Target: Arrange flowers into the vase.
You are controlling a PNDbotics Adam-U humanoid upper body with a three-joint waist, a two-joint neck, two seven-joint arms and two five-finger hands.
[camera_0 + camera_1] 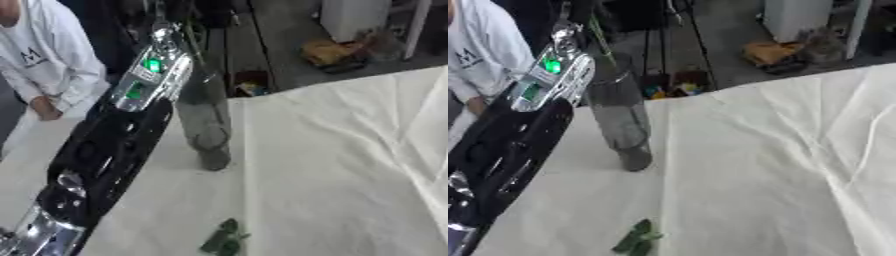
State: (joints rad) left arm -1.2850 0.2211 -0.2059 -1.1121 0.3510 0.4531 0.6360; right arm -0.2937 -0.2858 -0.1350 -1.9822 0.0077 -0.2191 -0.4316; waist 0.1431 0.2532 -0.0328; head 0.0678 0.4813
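Only green leaves (226,239) lie near the vase (206,125).

From my seat the left arm (114,145) fills the nine o'clock side, and I can make out its hand beside the vase (206,127). The vase's top blurs into the dark background at twelve. A green stem (598,35) there is barely traceable. The green sprig (224,239) at six is too blurred to identify.

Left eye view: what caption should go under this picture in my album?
Robot's left arm reaches up over a tall clear vase on the white-covered table, green leaves lying nearby.
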